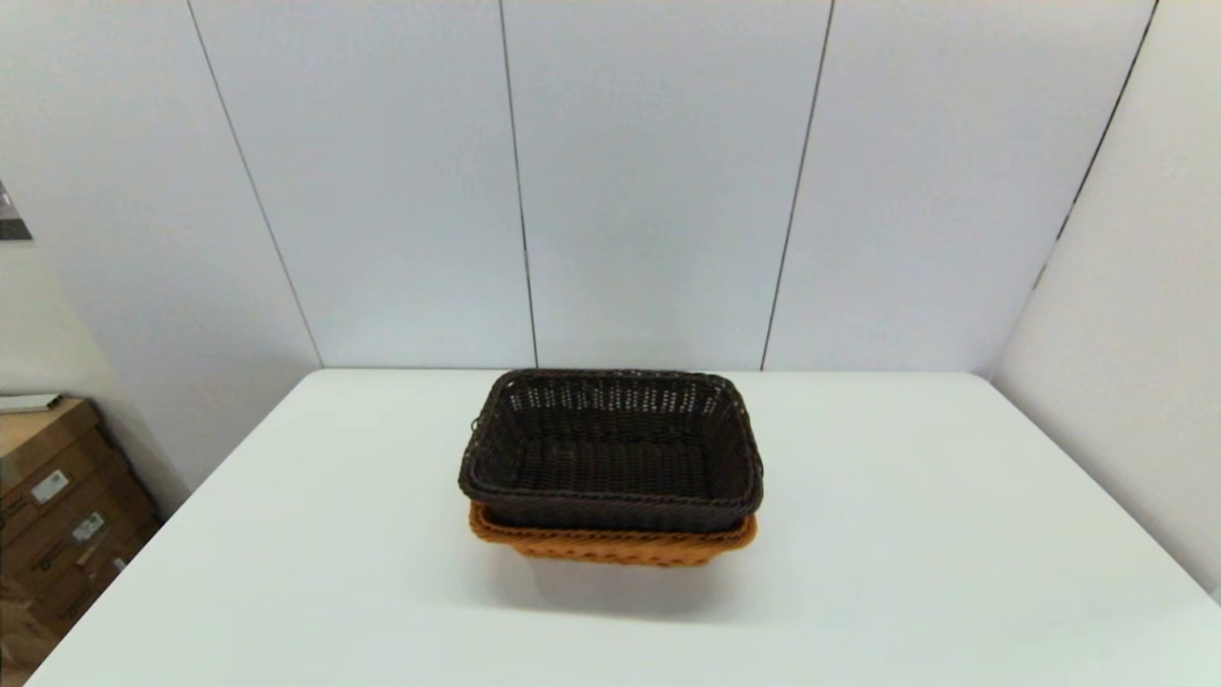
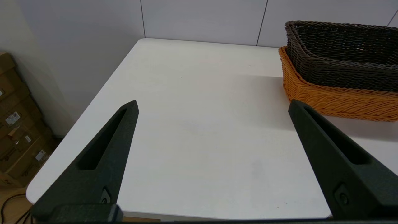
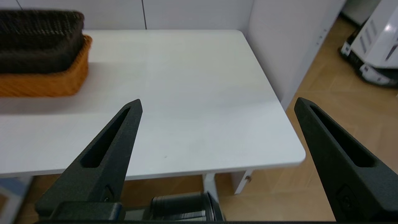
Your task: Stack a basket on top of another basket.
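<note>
Spanning most of the head view, the white tabletop point(image 1: 906, 572) runs back to a pale panelled wall point(image 1: 658, 191), with stacked cardboard boxes point(image 1: 57, 515) on the floor off its left side. Near the middle of the tabletop sits the orange-tan basket point(image 1: 610, 549), resting flat on the surface. The dark brown basket point(image 1: 610, 448) is nested in it, upright, its braided rim standing above the orange-tan rim all round, so only a strip of orange weave shows beneath it at the front. The dark basket's open-weave sides let the pale wall show through at the back.

Neither arm appears in the head view. From the left wrist camera, the left pincer point(image 2: 213, 105) hangs above bare tabletop point(image 2: 199, 124) near its left front corner, released, its two black fingers point(image 2: 102, 155) spread wide and holding nothing; the stacked baskets lie well apart from it, the dark brown basket point(image 2: 342, 56) over the orange-tan basket point(image 2: 335, 99). From the right wrist camera, the right pincer point(image 3: 217, 104) is likewise released, fingers point(image 3: 105, 149) wide apart and empty, poised over the tabletop's right front edge point(image 3: 217, 168) with wooden floor point(image 3: 342, 93) beyond; the dark brown basket point(image 3: 37, 40) and orange-tan basket point(image 3: 46, 84) sit far off to one side.
</note>
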You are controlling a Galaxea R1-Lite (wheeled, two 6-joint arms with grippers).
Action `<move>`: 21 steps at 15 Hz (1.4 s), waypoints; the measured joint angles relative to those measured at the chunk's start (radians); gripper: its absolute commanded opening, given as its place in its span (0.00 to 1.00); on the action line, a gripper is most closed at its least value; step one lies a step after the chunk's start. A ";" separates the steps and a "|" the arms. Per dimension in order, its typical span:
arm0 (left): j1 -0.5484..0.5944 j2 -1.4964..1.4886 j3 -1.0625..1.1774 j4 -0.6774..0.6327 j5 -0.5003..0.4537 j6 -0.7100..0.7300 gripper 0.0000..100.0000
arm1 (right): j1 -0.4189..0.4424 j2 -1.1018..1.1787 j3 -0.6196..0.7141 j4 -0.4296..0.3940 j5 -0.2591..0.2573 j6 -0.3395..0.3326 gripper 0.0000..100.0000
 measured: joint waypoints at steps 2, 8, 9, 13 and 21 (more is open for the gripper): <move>0.000 0.000 0.000 0.000 0.000 0.000 1.00 | -0.001 -0.030 0.211 -0.210 0.012 -0.051 1.00; 0.000 0.000 0.000 0.000 0.000 0.000 1.00 | -0.002 -0.054 0.615 -0.664 0.162 -0.089 1.00; 0.000 0.000 0.000 0.000 0.000 0.000 1.00 | -0.002 -0.054 0.643 -0.669 0.168 -0.063 1.00; 0.000 0.000 0.000 0.000 0.000 0.000 1.00 | -0.002 -0.055 0.669 -0.693 0.137 0.083 1.00; 0.000 0.000 0.000 0.000 0.000 0.000 1.00 | -0.002 -0.055 0.671 -0.693 0.137 0.083 1.00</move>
